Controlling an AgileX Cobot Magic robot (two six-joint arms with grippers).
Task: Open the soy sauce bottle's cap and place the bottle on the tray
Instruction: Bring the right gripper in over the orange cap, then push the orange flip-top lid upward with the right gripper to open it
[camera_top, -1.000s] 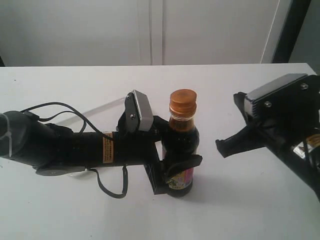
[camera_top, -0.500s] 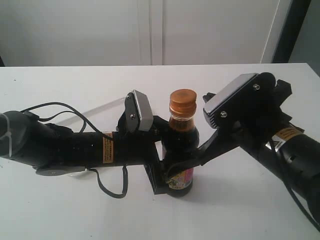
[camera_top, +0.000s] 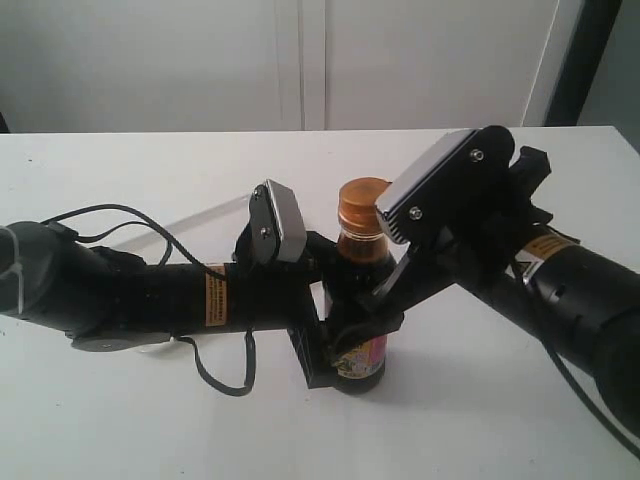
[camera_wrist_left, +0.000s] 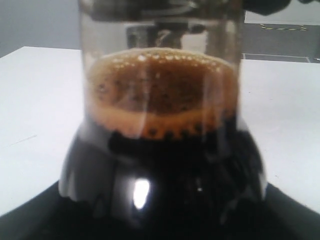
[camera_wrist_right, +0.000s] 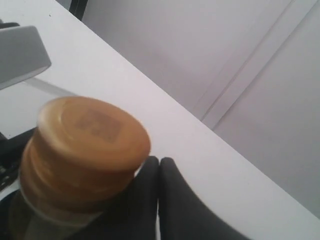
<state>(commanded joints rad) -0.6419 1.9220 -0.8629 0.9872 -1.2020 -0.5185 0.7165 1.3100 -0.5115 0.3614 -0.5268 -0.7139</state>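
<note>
Bottle: the soy sauce bottle (camera_top: 362, 280) is stood upright on the white tabletop (camera_top: 150, 165), near the middle of the exterior view. Dark liquid is seen up to the shoulder. A band of brown foam (camera_wrist_left: 160, 95) is shown inside the glass neck in the left wrist view.
Label: a pink and yellow label (camera_top: 368, 355) is seen low on the body, partly covered by a black finger.
Cap: the cap (camera_top: 358, 205) is seated shut on the neck. In the exterior view one edge of it is hidden by the right arm's camera housing (camera_top: 440, 185). In the right wrist view its flat top is seen close up and blurred.
Left claw: the left claw (camera_top: 350, 335) is clenched around the bottle's lower body, one finger in front and one behind. Its arm is laid low over the tabletop from the left.
Right claw: the right claw (camera_wrist_right: 159, 170) is closed on nothing, its two black fingers pressed together side by side. The tips are placed just beside the cap and neck, on the side toward the right arm. Whether they touch the bottle cannot be told.
Cable: a black cable (camera_top: 150, 222) is looped along the left arm.
</note>
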